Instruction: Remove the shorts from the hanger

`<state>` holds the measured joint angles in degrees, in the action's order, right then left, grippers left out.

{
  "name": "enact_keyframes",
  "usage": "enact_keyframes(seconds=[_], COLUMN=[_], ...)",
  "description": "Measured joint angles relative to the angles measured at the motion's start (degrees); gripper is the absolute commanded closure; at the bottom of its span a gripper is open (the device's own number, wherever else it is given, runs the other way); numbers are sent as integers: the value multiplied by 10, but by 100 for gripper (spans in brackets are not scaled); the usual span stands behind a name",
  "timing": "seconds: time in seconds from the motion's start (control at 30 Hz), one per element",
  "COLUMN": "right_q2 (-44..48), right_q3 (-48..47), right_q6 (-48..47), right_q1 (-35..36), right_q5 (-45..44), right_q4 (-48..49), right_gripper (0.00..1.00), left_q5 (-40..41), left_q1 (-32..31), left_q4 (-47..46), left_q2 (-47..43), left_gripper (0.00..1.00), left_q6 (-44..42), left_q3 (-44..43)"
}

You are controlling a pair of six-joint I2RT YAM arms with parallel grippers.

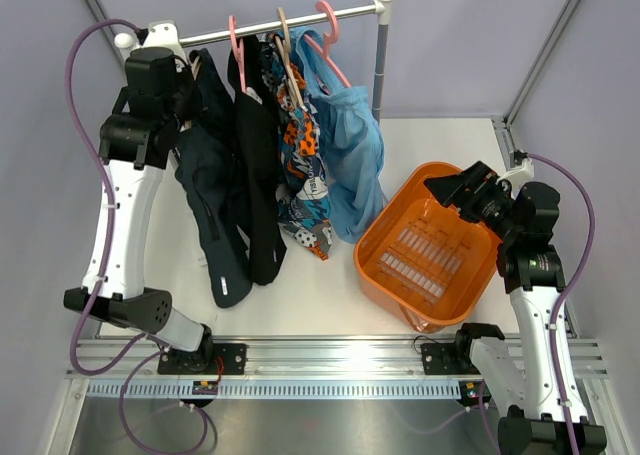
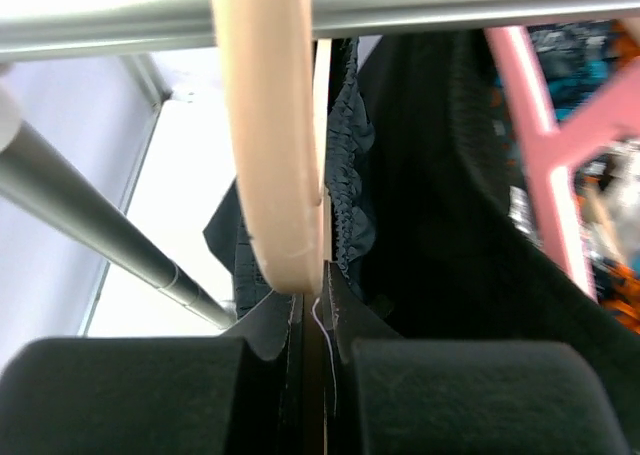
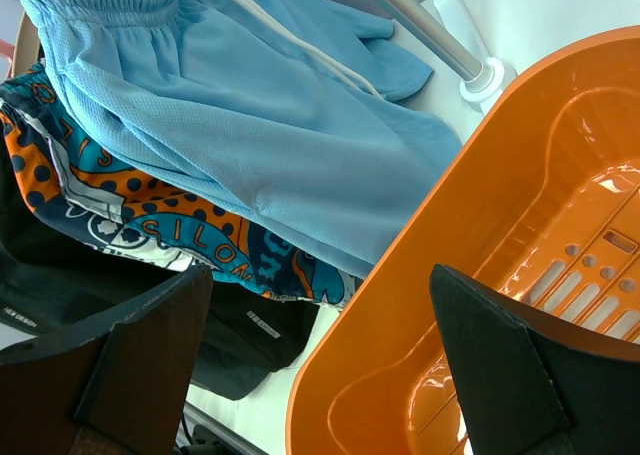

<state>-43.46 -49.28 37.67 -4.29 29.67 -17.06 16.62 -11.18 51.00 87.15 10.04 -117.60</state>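
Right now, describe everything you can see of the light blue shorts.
The light blue shorts hang rightmost on the rail from a pink hanger, draped toward the table. Thin, mesh-like plain fabric, gathered elastic waistband on top. They lie against the patterned shorts, their lower edge beside the orange basket; contact there unclear.

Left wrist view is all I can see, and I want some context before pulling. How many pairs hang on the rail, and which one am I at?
Observer: Four pairs hang on the rail. Your left gripper is at the leftmost pair, the dark navy shorts.
Operator: Where is the other arm?
Observer: The right gripper is open over the far side of the orange basket, facing the light blue shorts.
Operator: Anything in the basket?
Observer: No, nothing lies in it.
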Motion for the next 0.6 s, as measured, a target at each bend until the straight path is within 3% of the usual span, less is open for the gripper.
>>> enact_keyframes(seconds=[0.33, 0.6], right_q2=[-7, -7], right_q3=[0, 0], right_q6=[-3, -13], right_q1=[0, 0], right_q5=[5, 15], right_q4=[0, 1], right_gripper=[1, 0], left_q5=[-27, -32], left_q1=[-6, -69], left_q4=[0, 9], left_q2=[-73, -169], left_gripper=[100, 100], left_q6=[3, 11], left_q3=[7, 129])
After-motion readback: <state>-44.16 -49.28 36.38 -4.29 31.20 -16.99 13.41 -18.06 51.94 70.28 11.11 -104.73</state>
